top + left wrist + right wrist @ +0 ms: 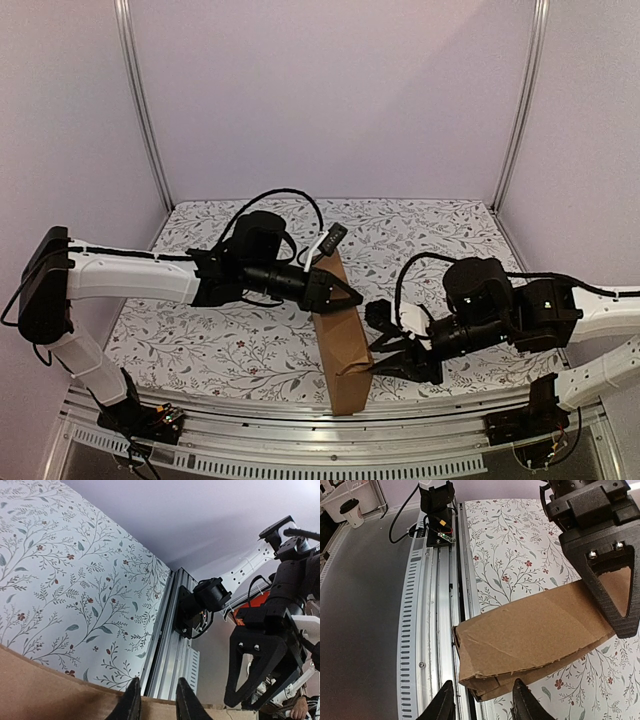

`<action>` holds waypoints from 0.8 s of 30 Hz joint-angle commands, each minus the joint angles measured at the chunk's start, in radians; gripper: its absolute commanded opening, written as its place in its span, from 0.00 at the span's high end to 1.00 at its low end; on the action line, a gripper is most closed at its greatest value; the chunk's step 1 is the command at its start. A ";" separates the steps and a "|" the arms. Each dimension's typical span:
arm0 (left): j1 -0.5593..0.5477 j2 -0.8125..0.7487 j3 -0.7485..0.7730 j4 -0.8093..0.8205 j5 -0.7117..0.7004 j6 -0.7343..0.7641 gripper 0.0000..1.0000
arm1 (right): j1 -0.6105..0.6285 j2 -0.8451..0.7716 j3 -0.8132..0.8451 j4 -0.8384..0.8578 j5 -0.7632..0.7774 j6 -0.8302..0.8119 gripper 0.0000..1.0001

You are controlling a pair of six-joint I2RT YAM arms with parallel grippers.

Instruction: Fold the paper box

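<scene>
- Paper box (345,350): on edge on the tabletop (250,340).
- Left gripper (157,681): at its top edge; grip cannot be told.
- Right gripper (482,685): jaws released, straddling near corner.

One paper box (342,335), one left pincer (350,297), one right pincer (377,343)

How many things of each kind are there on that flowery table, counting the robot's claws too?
Grippers (the claws): 2, the left gripper and the right gripper
Brown paper box: 1
Total: 3
</scene>
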 commanded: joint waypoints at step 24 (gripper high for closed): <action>-0.004 0.050 -0.062 -0.191 -0.009 0.006 0.77 | 0.018 0.167 0.043 0.075 0.004 0.042 0.74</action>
